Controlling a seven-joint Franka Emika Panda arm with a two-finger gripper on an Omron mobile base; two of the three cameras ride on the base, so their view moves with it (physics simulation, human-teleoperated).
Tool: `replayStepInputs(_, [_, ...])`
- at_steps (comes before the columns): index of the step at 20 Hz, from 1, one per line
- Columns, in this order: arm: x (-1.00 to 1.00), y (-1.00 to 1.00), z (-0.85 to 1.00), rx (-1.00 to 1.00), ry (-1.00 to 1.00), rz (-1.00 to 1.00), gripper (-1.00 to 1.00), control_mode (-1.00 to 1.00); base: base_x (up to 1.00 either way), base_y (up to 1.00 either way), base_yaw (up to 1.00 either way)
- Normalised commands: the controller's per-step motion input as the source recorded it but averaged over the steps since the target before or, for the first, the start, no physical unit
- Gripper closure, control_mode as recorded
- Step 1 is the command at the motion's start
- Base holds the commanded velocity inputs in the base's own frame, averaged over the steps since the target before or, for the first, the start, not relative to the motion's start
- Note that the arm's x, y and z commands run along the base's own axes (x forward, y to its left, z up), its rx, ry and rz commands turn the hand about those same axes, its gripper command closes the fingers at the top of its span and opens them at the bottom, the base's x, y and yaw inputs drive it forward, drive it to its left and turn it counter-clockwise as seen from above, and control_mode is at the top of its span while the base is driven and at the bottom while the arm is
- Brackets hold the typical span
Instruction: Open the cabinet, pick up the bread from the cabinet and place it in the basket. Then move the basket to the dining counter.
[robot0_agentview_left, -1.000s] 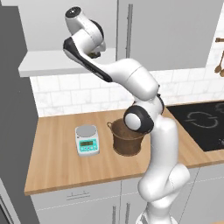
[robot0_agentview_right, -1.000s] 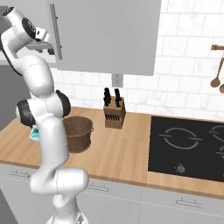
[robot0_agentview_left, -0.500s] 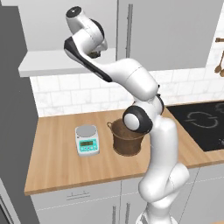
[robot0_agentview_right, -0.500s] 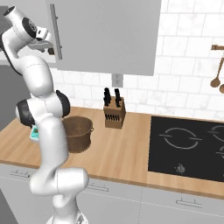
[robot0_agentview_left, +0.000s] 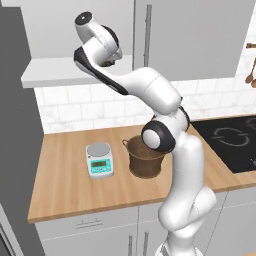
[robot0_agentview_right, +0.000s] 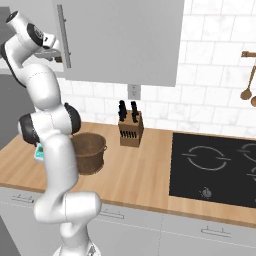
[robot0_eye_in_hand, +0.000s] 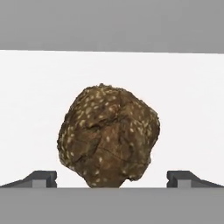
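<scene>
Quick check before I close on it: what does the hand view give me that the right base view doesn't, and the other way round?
Hand view: the bread, a dark seeded loaf on a white shelf, lying between the two wide-open fingertips, untouched.

Right base view: the basket on the wood counter, the knife block, the cooktop, and the arm reaching up beside the cabinet door.

Both: the gripper, working at the cabinet.
</scene>
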Motion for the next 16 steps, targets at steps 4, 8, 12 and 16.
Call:
replayStepInputs(4, [0.27, 0.0, 0.0, 0.0, -0.01, 0.0, -1.0, -1.0, 0.0, 0.0, 0.0])
replayStepInputs(8, [0.25, 0.0, 0.0, 0.0, -0.01, 0.0, -1.0, -1.0, 0.0, 0.0, 0.0])
replayStepInputs(12, [0.2, 0.0, 0.0, 0.0, 0.0, 0.0, -1.0, -1.0, 0.0, 0.0, 0.0])
replayStepInputs(16, [0.1, 0.0, 0.0, 0.0, 0.0, 0.0, -1.0, -1.0, 0.0, 0.0, 0.0])
